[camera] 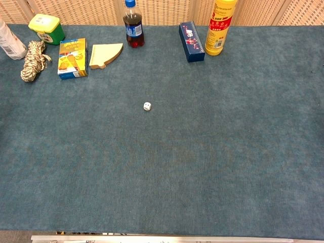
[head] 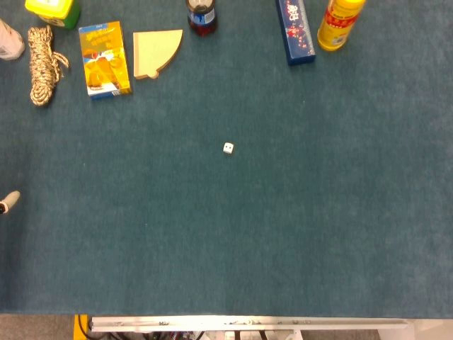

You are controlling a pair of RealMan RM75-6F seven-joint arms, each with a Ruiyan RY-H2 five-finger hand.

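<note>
A small white die (head: 228, 148) (camera: 147, 106) lies alone in the middle of the blue-green felt table (head: 283, 234). In the head view a pale fingertip of what looks like my left hand (head: 8, 201) pokes in at the left edge, far from the die and touching nothing I can see. The rest of that hand is out of frame, and the chest view does not show it. My right hand appears in neither view.
Along the back stand a white bottle (camera: 11, 43), a green tub with a yellow lid (camera: 46, 28), a coiled rope (camera: 33, 61), an orange-and-blue carton (camera: 73, 58), a pale wedge-shaped block (camera: 105, 54), a cola bottle (camera: 133, 25), a blue box (camera: 191, 34) and a yellow bottle (camera: 218, 28).
</note>
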